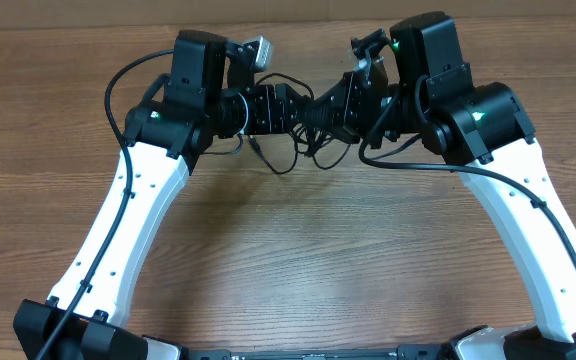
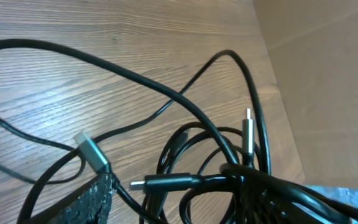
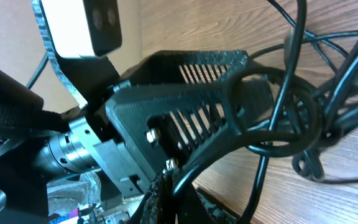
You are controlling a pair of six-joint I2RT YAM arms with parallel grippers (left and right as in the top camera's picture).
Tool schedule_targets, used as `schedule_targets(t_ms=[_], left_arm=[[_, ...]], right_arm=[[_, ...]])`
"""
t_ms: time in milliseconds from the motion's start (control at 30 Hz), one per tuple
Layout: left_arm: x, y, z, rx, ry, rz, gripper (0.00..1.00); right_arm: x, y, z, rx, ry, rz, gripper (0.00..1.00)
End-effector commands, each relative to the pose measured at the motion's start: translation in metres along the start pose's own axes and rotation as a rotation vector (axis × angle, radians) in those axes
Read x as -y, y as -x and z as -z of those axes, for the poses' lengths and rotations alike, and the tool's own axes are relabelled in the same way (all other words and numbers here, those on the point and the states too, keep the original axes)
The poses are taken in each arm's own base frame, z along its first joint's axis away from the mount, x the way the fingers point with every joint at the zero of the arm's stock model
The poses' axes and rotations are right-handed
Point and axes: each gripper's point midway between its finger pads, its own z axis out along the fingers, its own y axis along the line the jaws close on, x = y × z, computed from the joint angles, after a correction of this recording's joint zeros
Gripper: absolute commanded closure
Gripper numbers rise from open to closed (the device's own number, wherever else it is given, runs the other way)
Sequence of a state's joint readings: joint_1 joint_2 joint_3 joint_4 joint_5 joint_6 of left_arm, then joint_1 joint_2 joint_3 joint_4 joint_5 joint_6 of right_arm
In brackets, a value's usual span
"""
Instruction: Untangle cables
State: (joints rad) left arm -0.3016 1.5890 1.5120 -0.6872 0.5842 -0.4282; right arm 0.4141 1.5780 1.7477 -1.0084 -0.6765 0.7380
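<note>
1. Overhead: the cables (image 1: 303, 140) hang in a knot above the tabletop (image 1: 298, 260). The left gripper (image 1: 290, 108) is just left of the knot and the right gripper (image 1: 333, 105) just right of it (both reach into it).
2. Left wrist: the left jaws stand apart, with strands of the knot (image 2: 229, 168) running between them. A silver plug (image 2: 91, 151) lies left of the knot.
3. Right wrist: the right jaws are closed on a black strand at the knot's near edge, and a loop (image 3: 260, 106) lies over a finger of the left gripper.
</note>
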Motion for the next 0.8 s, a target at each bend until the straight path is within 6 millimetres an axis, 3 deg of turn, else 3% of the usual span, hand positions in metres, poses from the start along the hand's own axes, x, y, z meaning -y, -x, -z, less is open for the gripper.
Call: schedule_targets(t_ms=[0, 433, 767], left_arm=[[-0.008, 0.008, 0.0, 0.037, 0.066, 0.045, 0.34], [-0.049, 0.003, 0.005, 0.061, 0.284, 0.155, 0.48], [-0.025, 0.001, 0.0, 0.018, 0.137, 0.099, 0.46]], right_arm=[[-0.013, -0.007, 0.001, -0.03, 0.041, 0.051, 0.96], [-0.009, -0.01, 0.001, -0.039, 0.027, 0.108, 0.96], [0.015, 0.011, 0.002, 0.078, -0.112, 0.107, 0.96]])
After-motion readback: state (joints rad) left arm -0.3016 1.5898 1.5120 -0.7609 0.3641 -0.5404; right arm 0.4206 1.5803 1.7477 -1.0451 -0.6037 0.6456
